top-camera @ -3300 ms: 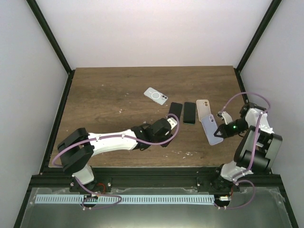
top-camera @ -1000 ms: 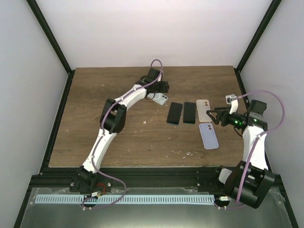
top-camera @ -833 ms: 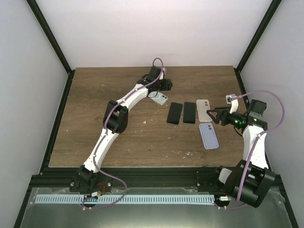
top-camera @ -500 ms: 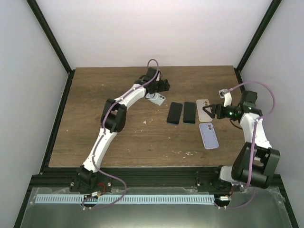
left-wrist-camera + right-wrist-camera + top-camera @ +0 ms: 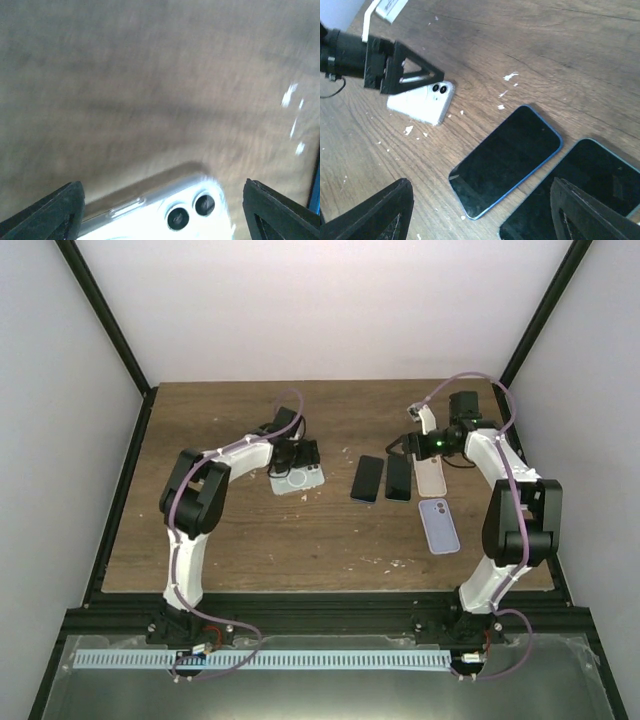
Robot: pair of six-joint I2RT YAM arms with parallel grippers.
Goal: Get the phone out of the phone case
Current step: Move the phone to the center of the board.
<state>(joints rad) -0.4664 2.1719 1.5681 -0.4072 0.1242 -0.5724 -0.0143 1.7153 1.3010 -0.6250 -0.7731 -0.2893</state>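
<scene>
Overhead view: bright, even, diffuse light. Pale walls washed near white. Brown desk [image 5: 200,540] evenly lit, only soft, faint shadows beside arms. Focus sharp throughout.

Left wrist view: dim and heavily motion-blurred, wood grain smeared. White cased phone [image 5: 165,217] overexposed, edges glowing. Left tool [image 5: 162,186] fingers [image 5: 50,215] are dark silhouettes in bottom corners.

Right wrist view: bright, crisp. Black phones [image 5: 507,160] carry faint sheen. Right tool [image 5: 481,184] fingers [image 5: 380,212] dark, soft-edged, out of focus.

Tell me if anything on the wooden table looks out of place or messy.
The white phone in a clear case lies askew, apart from the two black phones, by the left gripper. Small white flecks litter the wooden table.
</scene>
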